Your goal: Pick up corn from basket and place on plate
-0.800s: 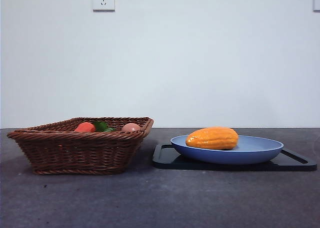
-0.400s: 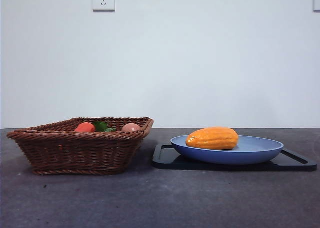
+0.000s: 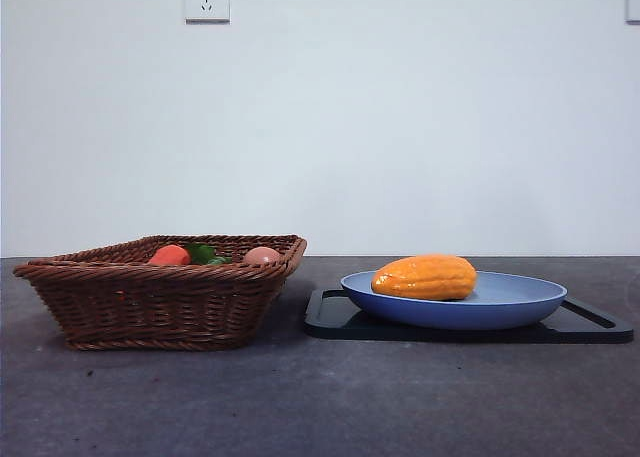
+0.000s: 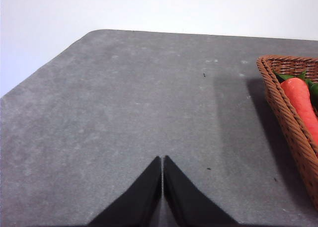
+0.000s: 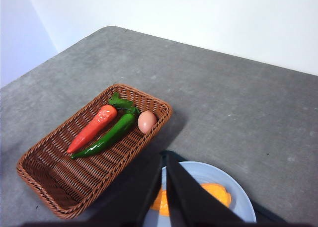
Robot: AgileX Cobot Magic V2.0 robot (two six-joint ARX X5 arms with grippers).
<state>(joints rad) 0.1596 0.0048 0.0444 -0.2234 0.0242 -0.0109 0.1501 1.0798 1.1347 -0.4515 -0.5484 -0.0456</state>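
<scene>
The orange-yellow corn (image 3: 426,277) lies on its side on the light-blue plate (image 3: 520,307), right of the brown wicker basket (image 3: 160,302). From high above, the right wrist view shows part of the corn (image 5: 216,193) on the plate (image 5: 198,171) behind my right gripper (image 5: 164,160), whose jaws are shut and hold nothing. The basket (image 5: 49,182) lies beside the plate. My left gripper (image 4: 162,161) is shut and empty over bare table, off to the side of the basket (image 4: 288,117). Neither arm appears in the front view.
The plate rests on a flat black tray (image 3: 590,325). Inside the basket are an orange carrot (image 5: 93,128), a green pepper (image 5: 107,136) and a pale pinkish egg (image 5: 146,121). The grey table (image 3: 320,407) ends at a white wall.
</scene>
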